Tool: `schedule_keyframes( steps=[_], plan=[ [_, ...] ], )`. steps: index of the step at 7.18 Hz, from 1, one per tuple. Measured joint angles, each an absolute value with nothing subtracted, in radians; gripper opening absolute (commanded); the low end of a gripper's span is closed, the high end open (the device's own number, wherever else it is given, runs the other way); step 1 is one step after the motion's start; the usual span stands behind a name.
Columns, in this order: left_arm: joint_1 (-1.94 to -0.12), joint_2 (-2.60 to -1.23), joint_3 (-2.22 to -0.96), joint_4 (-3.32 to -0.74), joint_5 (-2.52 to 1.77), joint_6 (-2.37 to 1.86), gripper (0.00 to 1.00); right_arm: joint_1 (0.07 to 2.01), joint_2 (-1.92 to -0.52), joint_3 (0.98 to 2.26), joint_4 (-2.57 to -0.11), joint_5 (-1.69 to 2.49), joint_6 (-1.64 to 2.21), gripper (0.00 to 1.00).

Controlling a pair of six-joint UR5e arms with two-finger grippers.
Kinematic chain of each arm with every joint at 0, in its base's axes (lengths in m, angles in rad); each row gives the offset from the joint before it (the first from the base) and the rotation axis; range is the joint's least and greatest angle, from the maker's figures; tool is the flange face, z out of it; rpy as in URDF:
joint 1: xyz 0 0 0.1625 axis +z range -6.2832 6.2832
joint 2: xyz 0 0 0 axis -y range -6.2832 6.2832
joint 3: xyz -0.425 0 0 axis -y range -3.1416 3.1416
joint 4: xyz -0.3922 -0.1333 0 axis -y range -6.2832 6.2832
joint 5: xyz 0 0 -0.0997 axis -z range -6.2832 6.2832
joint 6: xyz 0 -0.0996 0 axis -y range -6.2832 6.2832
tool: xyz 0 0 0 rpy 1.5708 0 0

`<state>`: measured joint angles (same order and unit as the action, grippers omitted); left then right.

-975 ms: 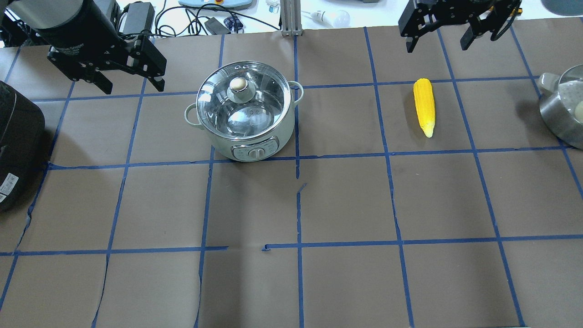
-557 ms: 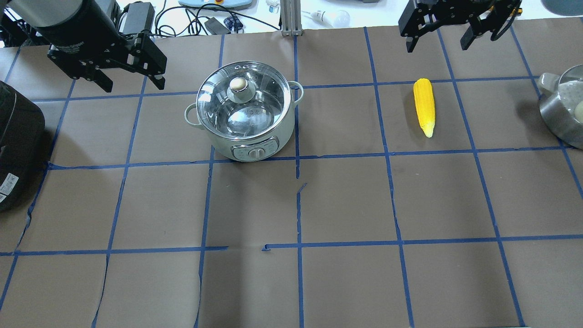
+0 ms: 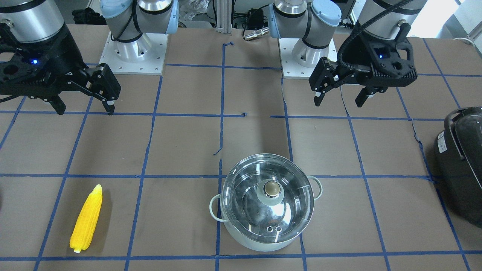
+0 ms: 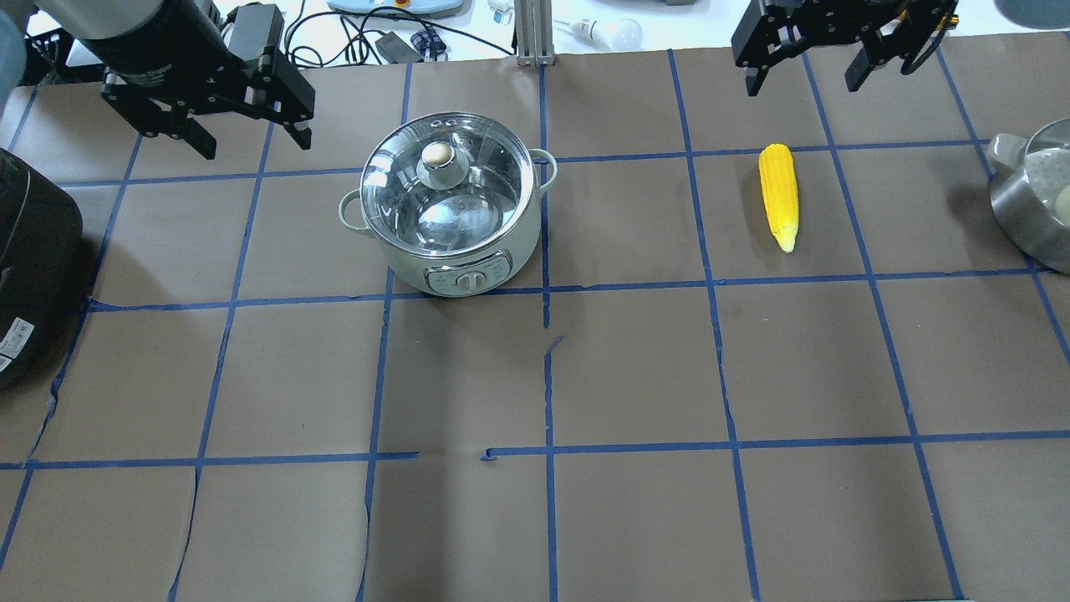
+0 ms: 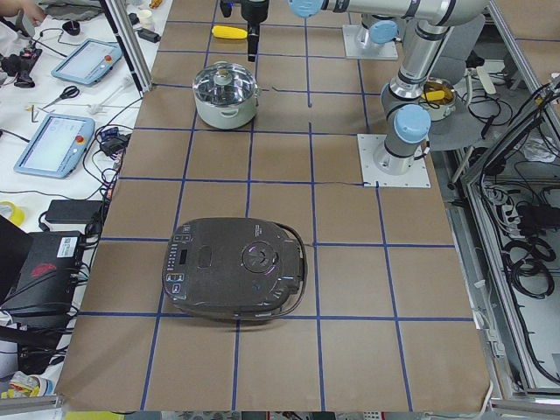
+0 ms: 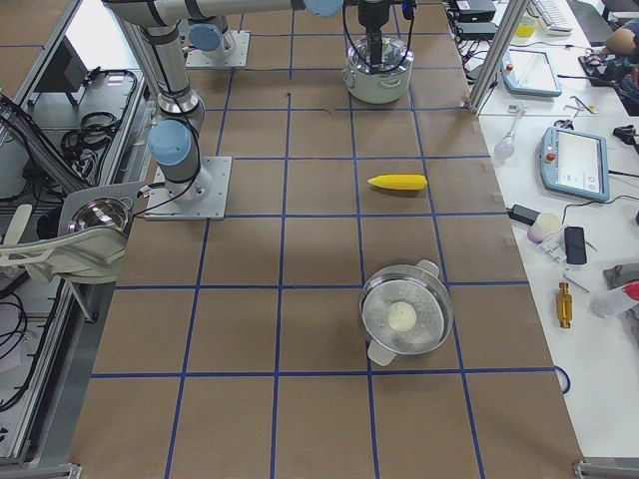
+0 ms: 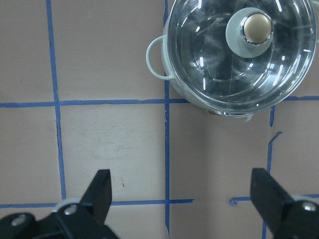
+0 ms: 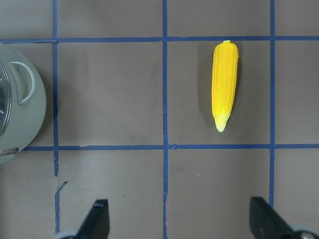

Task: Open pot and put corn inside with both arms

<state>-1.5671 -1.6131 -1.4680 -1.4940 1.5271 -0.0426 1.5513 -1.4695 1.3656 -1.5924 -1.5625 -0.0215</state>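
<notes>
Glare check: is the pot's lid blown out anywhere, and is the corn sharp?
Left wrist view: the glass lid carries short white glints, but the knob is crisp. Overhead view: bright reflections on the lid, pot interior readable through it. Right wrist view: the corn is sharp, kernel rows visible, not overexposed.

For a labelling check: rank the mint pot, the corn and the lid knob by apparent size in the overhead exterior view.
1. pot, clearly the largest
2. corn, long but slim
3. lid knob, the smallest
</notes>
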Motion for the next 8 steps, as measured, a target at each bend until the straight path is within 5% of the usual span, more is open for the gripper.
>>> schedule_keyframes(
  steps=[8],
  plan=[
    [-1.686,-1.879,-1.429,-1.281,1.530,-0.105,1.00,1.552,-1.472,1.371,-1.591,-1.563,-0.021,1.00]
  ],
)
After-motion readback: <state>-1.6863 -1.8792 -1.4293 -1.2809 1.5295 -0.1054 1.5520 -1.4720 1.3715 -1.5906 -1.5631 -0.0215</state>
